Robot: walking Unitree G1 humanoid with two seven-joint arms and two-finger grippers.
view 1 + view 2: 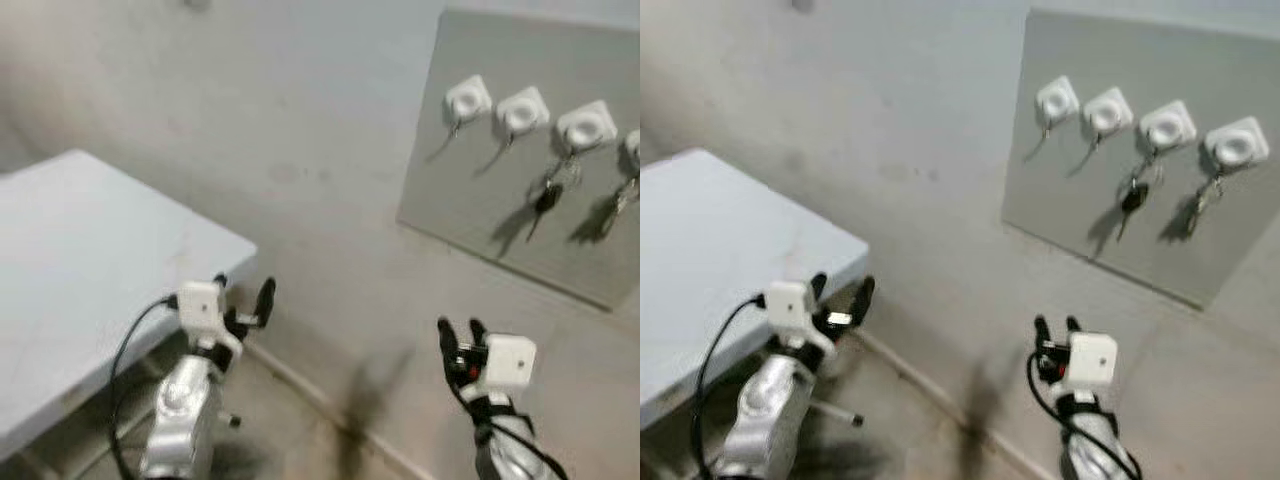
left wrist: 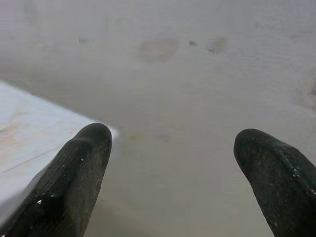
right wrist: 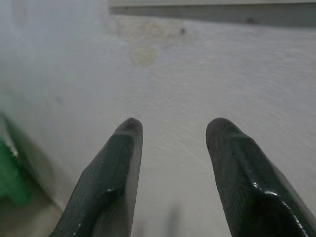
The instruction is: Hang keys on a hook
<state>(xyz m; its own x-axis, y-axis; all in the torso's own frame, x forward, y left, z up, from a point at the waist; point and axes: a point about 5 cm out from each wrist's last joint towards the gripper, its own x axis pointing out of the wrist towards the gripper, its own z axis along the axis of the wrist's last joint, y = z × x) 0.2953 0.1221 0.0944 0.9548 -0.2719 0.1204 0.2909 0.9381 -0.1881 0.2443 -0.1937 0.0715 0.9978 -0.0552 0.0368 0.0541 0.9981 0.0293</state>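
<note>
A grey board is fixed to the wall at the upper right and carries a row of white hooks. The first hook and second hook are bare. A black-headed key hangs from the third hook, and a silver bunch of keys hangs from the fourth hook. My right gripper is low, below the board and facing the wall, open and holding nothing. My left gripper is beside the table corner, open and holding nothing.
A white table fills the left side, its corner close to my left gripper. The pale wall runs behind everything and meets the floor between my arms. Something green is at the edge of the right wrist view.
</note>
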